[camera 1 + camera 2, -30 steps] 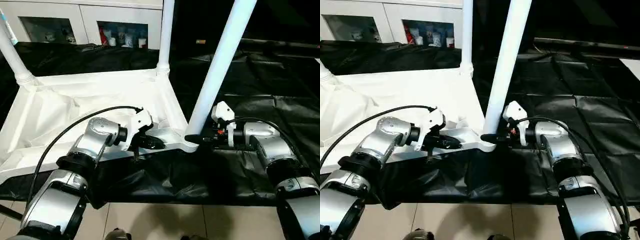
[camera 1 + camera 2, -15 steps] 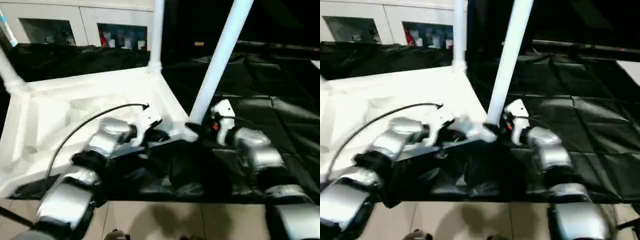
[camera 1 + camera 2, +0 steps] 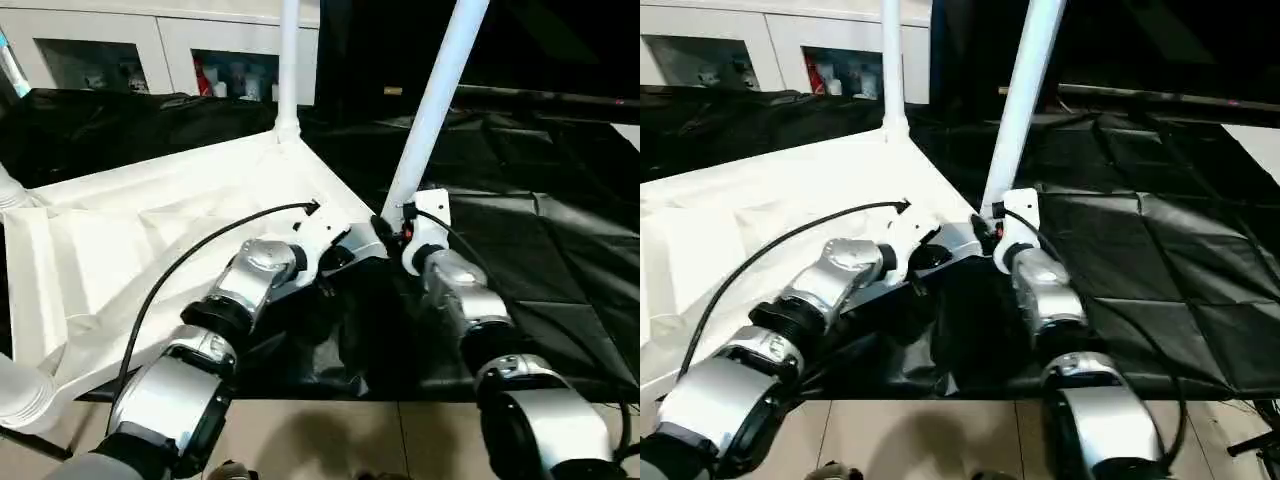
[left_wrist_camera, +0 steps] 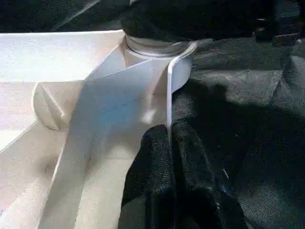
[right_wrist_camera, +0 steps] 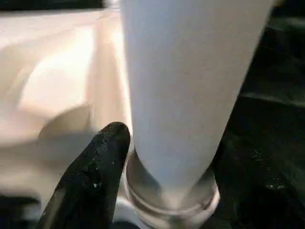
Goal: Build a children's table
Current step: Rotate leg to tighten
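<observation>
The children's table lies upside down on a black sheet, its white top (image 3: 150, 230) showing the ribbed underside. One white leg (image 3: 287, 60) stands in the far corner socket. Another leg (image 3: 432, 110) rises tilted from the near right corner socket (image 5: 171, 205). A further leg (image 3: 8, 190) shows at the left edge. My left gripper (image 3: 340, 258) is shut on the top's thin rim (image 4: 169, 86) just beside that near corner. My right gripper (image 3: 385, 232) sits at the base of the tilted leg (image 5: 186, 95), close against it.
A white cabinet with glass doors (image 3: 150, 40) stands behind the table. The black sheet (image 3: 540, 230) spreads to the right and back. Tiled floor (image 3: 300, 440) lies in front of it. A black cable (image 3: 190, 260) arcs over my left forearm.
The table has turned. Both forearms now reach farther forward and closer together at the table's near corner; the left stays on the rim, the right stays at the leg's base.
</observation>
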Tool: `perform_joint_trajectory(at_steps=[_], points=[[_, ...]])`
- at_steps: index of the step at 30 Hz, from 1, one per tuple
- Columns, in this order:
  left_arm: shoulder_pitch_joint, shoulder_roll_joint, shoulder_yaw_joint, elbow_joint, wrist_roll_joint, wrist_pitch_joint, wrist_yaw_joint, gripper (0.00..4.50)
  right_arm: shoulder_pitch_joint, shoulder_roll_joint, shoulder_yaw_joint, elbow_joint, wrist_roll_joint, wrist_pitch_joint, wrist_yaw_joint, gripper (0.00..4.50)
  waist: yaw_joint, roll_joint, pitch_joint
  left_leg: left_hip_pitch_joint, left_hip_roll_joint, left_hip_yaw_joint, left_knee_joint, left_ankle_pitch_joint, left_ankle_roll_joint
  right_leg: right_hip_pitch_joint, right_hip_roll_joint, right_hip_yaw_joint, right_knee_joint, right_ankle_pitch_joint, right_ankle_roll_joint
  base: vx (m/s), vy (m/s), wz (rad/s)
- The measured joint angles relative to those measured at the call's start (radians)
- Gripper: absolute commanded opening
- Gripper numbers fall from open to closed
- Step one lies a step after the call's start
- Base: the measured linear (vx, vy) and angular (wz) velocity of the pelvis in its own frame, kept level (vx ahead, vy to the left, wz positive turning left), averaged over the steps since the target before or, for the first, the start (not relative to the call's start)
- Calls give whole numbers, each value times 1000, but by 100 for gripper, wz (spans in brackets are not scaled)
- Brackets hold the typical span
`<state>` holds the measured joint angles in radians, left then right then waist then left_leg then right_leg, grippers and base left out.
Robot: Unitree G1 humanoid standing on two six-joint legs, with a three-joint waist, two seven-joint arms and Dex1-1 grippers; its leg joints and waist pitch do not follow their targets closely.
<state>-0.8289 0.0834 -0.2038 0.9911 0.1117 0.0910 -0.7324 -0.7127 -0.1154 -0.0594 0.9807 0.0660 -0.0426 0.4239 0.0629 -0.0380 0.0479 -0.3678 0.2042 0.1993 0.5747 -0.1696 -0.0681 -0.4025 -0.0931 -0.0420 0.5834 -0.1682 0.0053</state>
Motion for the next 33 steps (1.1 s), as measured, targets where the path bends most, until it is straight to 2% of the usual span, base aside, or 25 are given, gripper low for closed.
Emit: perform_joint_trajectory(at_steps=[3, 7, 10, 15, 22, 23, 27, 28, 32, 33], points=[[4, 49, -10, -15, -3, -31, -108, 0, 34, -93, 68, -59, -14, -8, 208, 274, 1, 0, 0, 0, 1, 0, -5, 0, 0, -2, 0, -3, 0, 3, 2, 0, 0, 0], [17, 92, -12, -37, -21, -53, -221, 0, 52, -169, 90, -105, -17, -10, 393, 274, 2, 0, 1, -1, 3, 0, -7, 0, 0, -4, 1, -5, 4, 5, -1, 0, 0, 0], [35, 133, -17, -67, -38, -70, -309, 0, 53, -220, 100, -120, 5, -4, 537, 274, 9, -5, 4, -3, 4, 1, -3, 1, 0, -7, 1, -4, 11, -1, -1, 0, 0, 0], [78, 210, -33, -150, -62, -64, -480, 0, 52, -264, 135, -146, 37, 53, 749, 274, 25, -11, 6, -4, 5, 2, -2, 1, 0, -9, 1, -3, 12, -3, -3, 0, 0, 0], [94, 228, -42, -194, -68, -34, -528, 0, 39, -253, 159, -134, 36, 62, 800, 274, 32, -13, 7, -5, 4, 4, 1, 1, 0, -10, 0, -2, 13, -3, -3, 0, 0, 0], [97, 230, -42, -201, -69, -30, -528, 0, 39, -253, 159, -134, 37, 63, 803, 249, 31, -13, 7, -5, 4, 4, 1, 1, 0, -10, 0, -2, 14, -3, -3, 0, 0, 0], [111, 236, -41, -231, -71, -17, -528, 0, 39, -252, 159, -144, 40, 73, 808, 236, 31, -13, 7, -5, 5, 4, 1, 1, 0, -11, 1, -2, 14, -3, -3, 0, 0, 0], [111, 235, -41, -232, -71, -12, -528, 0, 40, -252, 159, -145, 40, 73, 808, 217, 31, -13, 7, -5, 5, 4, 1, 1, 0, -11, 1, -2, 14, -3, -3, 0, 0, 0], [111, 217, -40, -229, -71, -5, -503, 0, 69, -243, 141, -168, 48, 73, 781, 211, 33, -12, 6, -5, 4, 4, 1, 1, 0, -10, 1, -1, 15, -3, -3, 0, 0, 0], [108, 204, -37, -216, -68, -5, -469, 0, 86, -224, 122, -177, 53, 74, 737, 210, 32, -10, 5, -3, 4, 4, 2, 1, 0, -9, 1, 0, 16, -3, -3, 0, 0, 0]])
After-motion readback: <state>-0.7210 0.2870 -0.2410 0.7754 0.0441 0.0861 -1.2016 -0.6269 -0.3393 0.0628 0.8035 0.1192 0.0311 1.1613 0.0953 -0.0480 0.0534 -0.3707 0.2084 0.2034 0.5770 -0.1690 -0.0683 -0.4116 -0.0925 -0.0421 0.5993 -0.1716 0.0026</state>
